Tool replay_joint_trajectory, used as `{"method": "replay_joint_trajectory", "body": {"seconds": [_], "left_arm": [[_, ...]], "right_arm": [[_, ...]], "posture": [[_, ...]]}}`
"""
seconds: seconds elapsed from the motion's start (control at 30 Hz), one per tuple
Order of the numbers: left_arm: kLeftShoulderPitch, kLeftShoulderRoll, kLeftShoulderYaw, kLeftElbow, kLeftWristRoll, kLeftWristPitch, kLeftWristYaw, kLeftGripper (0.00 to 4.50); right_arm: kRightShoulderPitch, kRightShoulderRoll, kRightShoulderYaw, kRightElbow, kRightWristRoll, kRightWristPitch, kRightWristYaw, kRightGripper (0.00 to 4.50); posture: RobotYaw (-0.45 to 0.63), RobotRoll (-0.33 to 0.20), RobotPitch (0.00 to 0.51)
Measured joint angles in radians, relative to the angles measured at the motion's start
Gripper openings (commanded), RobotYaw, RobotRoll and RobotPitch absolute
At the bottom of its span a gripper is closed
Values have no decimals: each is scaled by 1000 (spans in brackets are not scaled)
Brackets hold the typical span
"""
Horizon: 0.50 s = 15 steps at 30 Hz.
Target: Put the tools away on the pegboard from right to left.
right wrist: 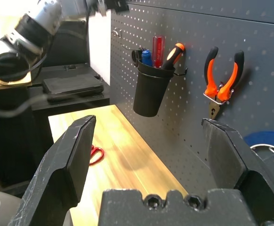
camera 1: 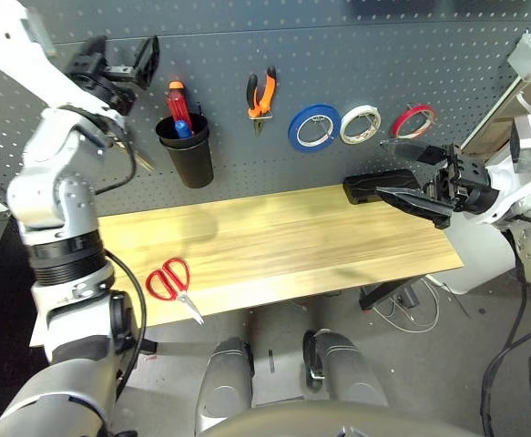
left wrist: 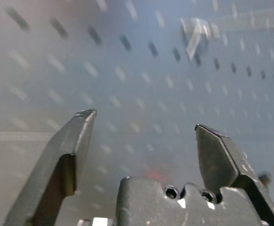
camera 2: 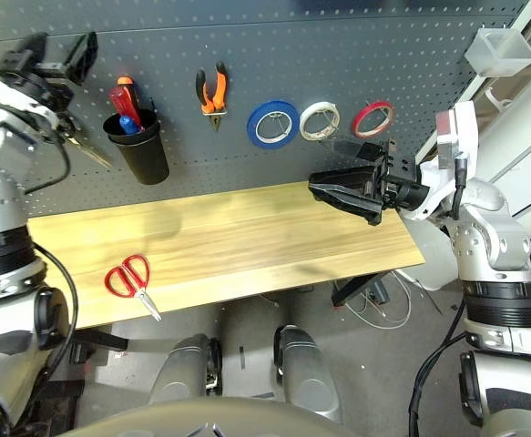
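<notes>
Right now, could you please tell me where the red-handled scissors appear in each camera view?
Left eye view: red-handled scissors at the table's near left corner.
Right eye view: scissors at that same corner, lower left.
Right wrist view: scissors on the tabletop, below and left of the black cup.
Left wrist view: faces the pegboard up close.
Shared landmark: the black cup hanging on the pegboard.

The robot's silver left arm is raised high, elbow bent, its black two-fingered left gripper (camera 1: 124, 64) pointing forward and slightly upward with the fingers spread wide and nothing between them. The silver right arm reaches inward, its black right gripper (camera 2: 347, 196) pointing left, roughly level, fingers parted and empty.
</notes>
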<state>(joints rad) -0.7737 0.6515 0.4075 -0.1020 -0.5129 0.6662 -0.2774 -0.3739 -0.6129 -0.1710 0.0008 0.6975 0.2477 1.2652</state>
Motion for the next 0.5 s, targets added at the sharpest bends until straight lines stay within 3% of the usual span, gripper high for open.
{"method": "replay_joint_trajectory", "body": {"seconds": [0.1,0.2,0.33,0.5], "left_arm": [[-25,106,18,-84,-124,163,-76,4458],[-9,152,35,-159,-259,321,-124,4458],[100,161,93,-262,-465,541,-131,4458],[307,168,224,-341,-699,724,-73,4458]], "right_arm": [[-2,5,3,13,-12,-12,9,4500],[-5,7,7,32,-20,-16,19,4500],[-7,9,22,37,-25,-13,40,4500],[14,2,54,42,-40,-2,86,4500]], "posture": [[67,0,59],[77,0,67],[97,0,137],[129,0,153]]}}
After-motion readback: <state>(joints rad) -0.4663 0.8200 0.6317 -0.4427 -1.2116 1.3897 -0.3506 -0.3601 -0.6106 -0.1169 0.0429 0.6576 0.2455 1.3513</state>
